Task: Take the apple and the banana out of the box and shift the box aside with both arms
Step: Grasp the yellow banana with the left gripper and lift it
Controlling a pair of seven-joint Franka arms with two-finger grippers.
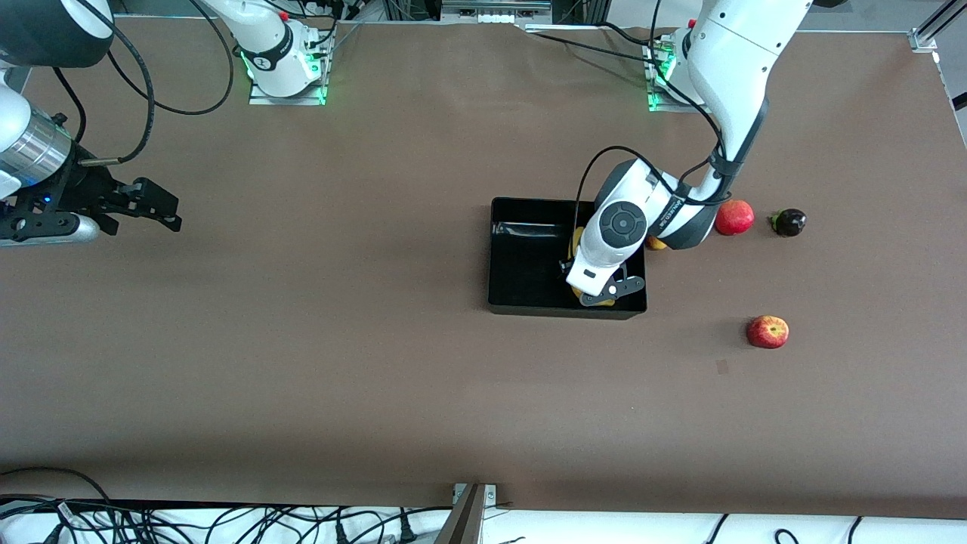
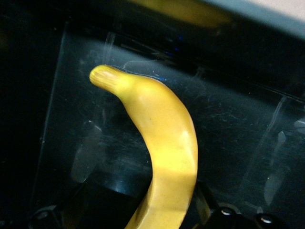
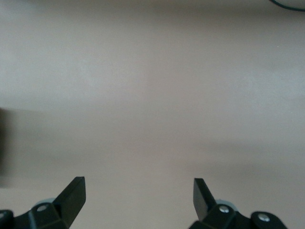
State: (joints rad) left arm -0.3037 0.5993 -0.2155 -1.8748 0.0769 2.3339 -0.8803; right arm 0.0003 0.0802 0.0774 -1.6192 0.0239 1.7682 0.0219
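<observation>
The black tray (image 1: pixel 529 306) sits mid-table toward the left arm's end. My left gripper (image 1: pixel 598 293) is down inside the tray, open around the yellow banana (image 1: pixel 577 240), most of which my wrist hides. In the left wrist view the banana (image 2: pixel 164 138) runs out from between the gripper's jaws (image 2: pixel 159 207) over the glossy tray floor (image 2: pixel 238 133). The red apple with yellow patches (image 1: pixel 767 332) lies on the table nearer the front camera than the tray, toward the left arm's end. My right gripper (image 1: pixel 160 208) waits open and empty over bare table (image 3: pixel 138 191).
A round red pomegranate (image 1: pixel 734 217) and a dark purple fruit (image 1: pixel 790 222) lie beside the tray toward the left arm's end. A bit of the mango (image 1: pixel 656 243) shows under my left forearm, just outside the tray wall. Brown table surface (image 1: pixel 340 340).
</observation>
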